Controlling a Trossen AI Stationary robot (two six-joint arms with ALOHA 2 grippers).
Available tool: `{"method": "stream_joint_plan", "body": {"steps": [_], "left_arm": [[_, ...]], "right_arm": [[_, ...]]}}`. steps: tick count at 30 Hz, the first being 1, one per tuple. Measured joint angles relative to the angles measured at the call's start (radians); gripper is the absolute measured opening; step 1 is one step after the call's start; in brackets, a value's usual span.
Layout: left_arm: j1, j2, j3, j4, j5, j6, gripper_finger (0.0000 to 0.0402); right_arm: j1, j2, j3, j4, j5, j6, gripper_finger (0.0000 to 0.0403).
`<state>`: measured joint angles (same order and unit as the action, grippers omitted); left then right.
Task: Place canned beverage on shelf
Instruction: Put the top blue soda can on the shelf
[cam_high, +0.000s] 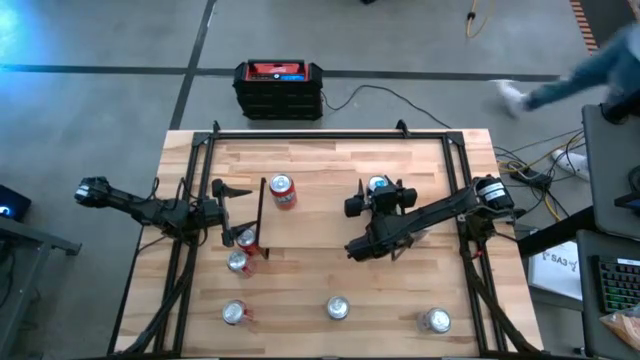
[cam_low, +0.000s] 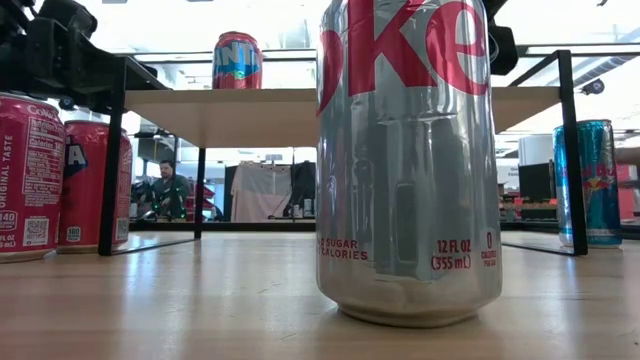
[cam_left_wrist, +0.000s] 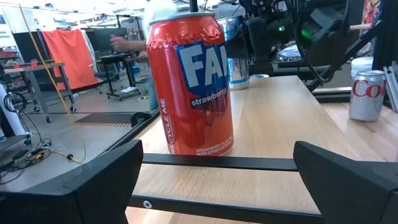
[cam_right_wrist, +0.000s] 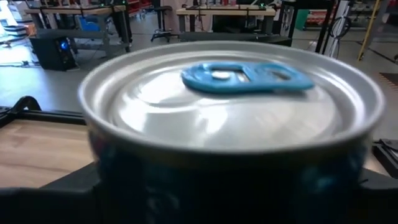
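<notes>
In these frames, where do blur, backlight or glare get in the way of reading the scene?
Right wrist view: the blue-tabbed can top fills the frame and is soft, with the rim smeared. Low view: bright windows behind the shelf wash out the background, and the silver can looms large, hiding much behind it. High view: a person at the upper right is motion-blurred. Left wrist view: the strawberry can is sharp.

On the desk (cam_high: 330, 265) stands the shelf (cam_high: 330, 200), carrying 2 cans: 1 (cam_high: 283, 190) at its left end, 1 (cam_high: 377, 186) mid-right. 3 cans (cam_high: 338, 308) line the desk's front edge.
</notes>
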<state>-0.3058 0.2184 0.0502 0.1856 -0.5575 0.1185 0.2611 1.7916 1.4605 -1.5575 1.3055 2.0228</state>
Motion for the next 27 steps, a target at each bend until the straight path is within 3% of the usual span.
{"method": "stream_joint_plan", "body": {"steps": [9,27], "left_arm": [[0.0,0.0,0.0,0.0,0.0,0.0,0.04],[0.0,0.0,0.0,0.0,0.0,0.0,0.04]], "right_arm": [[0.0,0.0,0.0,0.026,-0.017,-0.001,0.0205],[0.007,-0.002,0.0,0.005,-0.031,-0.01,0.0206]]}}
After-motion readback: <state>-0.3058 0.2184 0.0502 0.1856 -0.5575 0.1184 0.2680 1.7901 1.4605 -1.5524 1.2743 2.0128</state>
